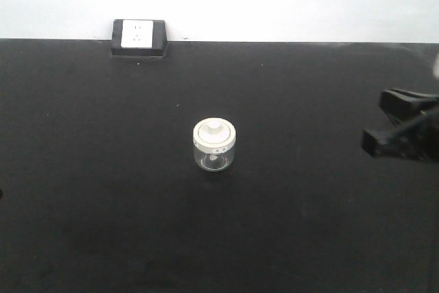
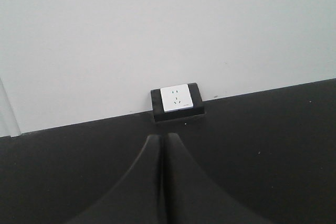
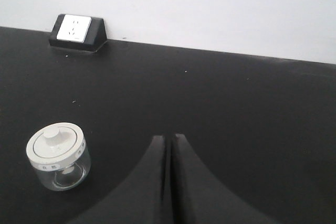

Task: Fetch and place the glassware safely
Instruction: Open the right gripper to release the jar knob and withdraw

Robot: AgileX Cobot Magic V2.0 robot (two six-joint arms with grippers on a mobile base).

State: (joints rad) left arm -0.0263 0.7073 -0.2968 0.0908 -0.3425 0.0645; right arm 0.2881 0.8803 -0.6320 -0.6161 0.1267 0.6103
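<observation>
Jar (image 1: 215, 145) stands alone on the black table (image 1: 103, 204) — socket box (image 1: 139, 37) behind; both grippers (image 2: 161, 142) (image 3: 170, 141) seemingly pressed together.

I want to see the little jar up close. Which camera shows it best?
The right wrist view: the jar looks biggest there, lid and clear glass sharp. The front view shows it whole but smaller, mid-table. The left wrist view misses it completely.

One lidded glass jar (image 1: 215, 145), one wall socket box (image 1: 140, 37), one black table (image 1: 103, 204)
</observation>
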